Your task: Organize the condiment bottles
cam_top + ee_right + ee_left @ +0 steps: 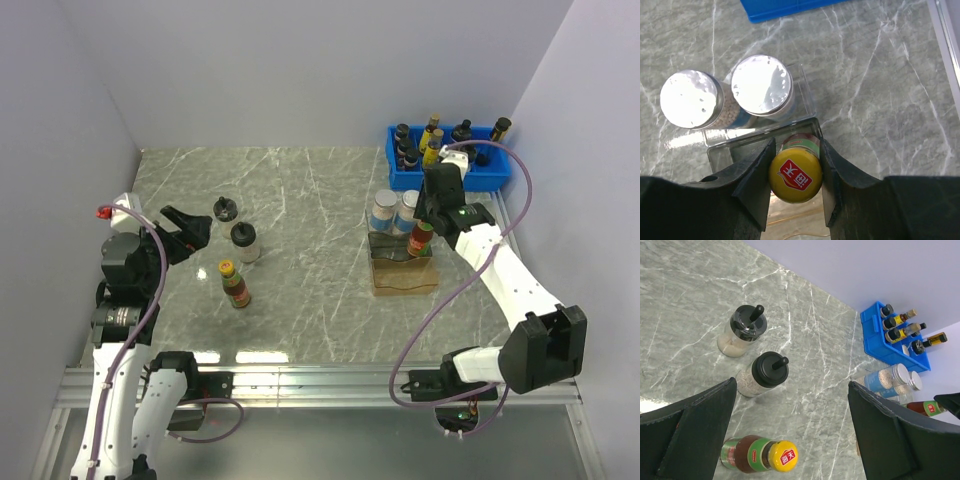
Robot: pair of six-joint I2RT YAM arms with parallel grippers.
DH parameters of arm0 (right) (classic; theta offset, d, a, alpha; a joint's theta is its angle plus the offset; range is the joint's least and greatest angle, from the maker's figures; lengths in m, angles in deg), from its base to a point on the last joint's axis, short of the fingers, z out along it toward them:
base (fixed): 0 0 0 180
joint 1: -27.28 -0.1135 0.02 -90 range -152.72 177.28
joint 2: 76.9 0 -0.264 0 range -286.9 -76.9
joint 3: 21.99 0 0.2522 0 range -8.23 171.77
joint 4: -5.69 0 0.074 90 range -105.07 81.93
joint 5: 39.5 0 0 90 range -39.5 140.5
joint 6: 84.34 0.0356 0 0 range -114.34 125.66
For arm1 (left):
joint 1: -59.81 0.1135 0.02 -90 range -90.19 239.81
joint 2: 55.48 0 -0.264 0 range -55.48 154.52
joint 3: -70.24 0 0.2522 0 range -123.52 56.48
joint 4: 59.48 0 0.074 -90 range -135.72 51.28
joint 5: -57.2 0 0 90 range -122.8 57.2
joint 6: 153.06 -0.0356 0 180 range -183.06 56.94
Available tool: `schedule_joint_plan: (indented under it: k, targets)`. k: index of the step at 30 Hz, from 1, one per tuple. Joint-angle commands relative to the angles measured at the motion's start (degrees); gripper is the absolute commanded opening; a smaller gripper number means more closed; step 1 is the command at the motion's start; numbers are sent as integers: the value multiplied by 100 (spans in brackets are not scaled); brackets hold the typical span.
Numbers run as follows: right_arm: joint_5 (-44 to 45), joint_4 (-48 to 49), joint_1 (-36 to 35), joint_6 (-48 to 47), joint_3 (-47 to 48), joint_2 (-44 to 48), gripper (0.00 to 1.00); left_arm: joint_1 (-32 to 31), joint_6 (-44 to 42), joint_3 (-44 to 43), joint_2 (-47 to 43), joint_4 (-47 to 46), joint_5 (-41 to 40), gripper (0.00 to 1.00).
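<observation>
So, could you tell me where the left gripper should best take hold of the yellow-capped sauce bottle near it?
Probably the neck of the sauce bottle, just under its cap, coming down from above with the open left gripper: it stands upright and round, clear of the nearest black-capped shaker.

On the table (320, 190), two little bottles (225, 208) stand left of centre, with a sauce bottle (236, 285) just nearer. To the right lies a tray (405, 278). Two jars (384, 212) stand side by side at its far end, and a second sauce bottle (421, 238) is just nearer, between the right gripper's (795, 172) fingers. A bin (495, 178) of bottles sits behind the tray, far right
</observation>
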Motion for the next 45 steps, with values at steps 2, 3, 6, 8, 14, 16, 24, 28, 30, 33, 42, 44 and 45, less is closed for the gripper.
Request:
schedule_joint_plan:
  k: [2, 3, 6, 8, 14, 16, 24, 28, 30, 33, 42, 44, 45]
  targets:
    - [8, 889, 180, 82, 10, 142, 0, -18, 86, 21, 61, -318, 160, 99]
    - [8, 906, 215, 91, -8, 98, 0, -10, 86, 21, 78, -318, 152, 99]
    - [-97, 1064, 215, 109, -122, 27, 0, -10, 69, 21, 52, -292, 125, 99]
    - [-176, 1161, 215, 126, -201, -8, 0, -10, 51, 21, 34, -274, 108, 99]
    - [-256, 1223, 215, 153, -377, -70, 6, -10, 43, 82, -36, -274, 81, 99]
    - [-273, 1267, 215, 135, -456, -52, 13, -10, 69, 109, -27, -309, 107, 99]
    - [-528, 1171, 162, 4, -422, 18, 60, -10, 95, 144, -36, -327, 134, 99]
    - [-450, 986, 92, -14, -255, 114, 75, -10, 86, 153, -54, -318, 134, 99]
    - [-370, 881, -39, -40, -123, 237, 78, -10, 78, 144, -71, -301, 125, 99]
    - [-230, 863, -381, -119, 61, 711, 79, -10, 43, 100, -97, -266, 81, 99]
    - [254, 695, -2034, -453, 651, 608, 81, -10, 16, 30, -203, -178, -147, 99]
    - [10, 809, -2421, -646, 616, 511, 81, -10, 7, 4, -238, -134, -217, 99]
    - [-592, 1001, -2535, -664, 598, 423, 82, -10, -10, -31, -256, -81, -322, 99]
